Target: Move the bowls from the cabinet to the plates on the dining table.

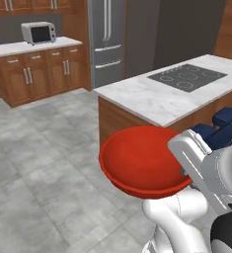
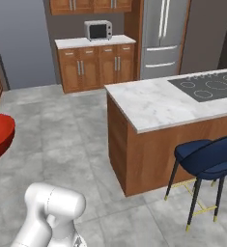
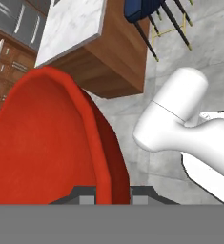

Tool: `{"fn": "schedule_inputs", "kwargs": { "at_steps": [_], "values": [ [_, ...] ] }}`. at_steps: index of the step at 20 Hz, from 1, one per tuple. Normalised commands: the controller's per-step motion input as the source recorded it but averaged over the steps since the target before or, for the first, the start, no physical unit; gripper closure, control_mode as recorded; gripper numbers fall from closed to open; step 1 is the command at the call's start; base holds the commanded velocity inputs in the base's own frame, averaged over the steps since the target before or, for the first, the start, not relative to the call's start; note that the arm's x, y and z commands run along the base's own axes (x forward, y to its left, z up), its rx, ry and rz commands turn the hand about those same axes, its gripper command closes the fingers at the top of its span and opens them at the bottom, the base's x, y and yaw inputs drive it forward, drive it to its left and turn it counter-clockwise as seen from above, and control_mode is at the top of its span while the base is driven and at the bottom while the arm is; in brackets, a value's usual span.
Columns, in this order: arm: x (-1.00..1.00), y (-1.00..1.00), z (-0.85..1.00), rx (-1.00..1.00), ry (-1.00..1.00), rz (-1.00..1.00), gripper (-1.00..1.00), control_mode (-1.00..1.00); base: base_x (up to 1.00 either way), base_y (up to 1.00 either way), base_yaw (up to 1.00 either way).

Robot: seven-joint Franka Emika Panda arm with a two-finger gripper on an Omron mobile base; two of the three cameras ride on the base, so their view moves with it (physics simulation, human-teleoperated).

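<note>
Left base view: red bowl (image 1: 139, 165) rides in the air just left of the hand, kitchen island (image 1: 152, 101) beyond it. Right base view: bowl's edge at far left. Hand view: end effector (image 3: 112, 198) clamped on the rim.

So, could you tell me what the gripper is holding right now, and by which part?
The gripper is shut on the red bowl, pinching its rim, one fingertip inside the wall and one outside.

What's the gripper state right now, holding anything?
Gripper: closed on the rim of the red bowl, carrying it above the floor beside the dining table.
</note>
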Motion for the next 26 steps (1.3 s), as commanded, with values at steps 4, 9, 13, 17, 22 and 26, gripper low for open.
{"fn": "schedule_inputs", "kwargs": {
  "at_steps": [4,9,13,17,22,26],
  "values": [
    [0.0,0.0,0.0,0.0,0.0,0.0,1.0,1.0,0.0,0.0,-0.25],
    [0.0,0.0,0.0,0.0,0.0,0.0,1.0,1.0,0.0,0.0,-0.25],
    [0.0,0.0,0.0,0.0,0.0,0.0,1.0,1.0,0.0,0.0,-0.25],
    [0.0,0.0,0.0,0.0,0.0,0.0,1.0,1.0,0.0,0.0,-0.25],
    [0.0,0.0,0.0,0.0,0.0,0.0,1.0,1.0,0.0,0.0,-0.25],
    [0.0,0.0,0.0,0.0,0.0,0.0,1.0,1.0,0.0,0.0,-0.25]
  ]
}}
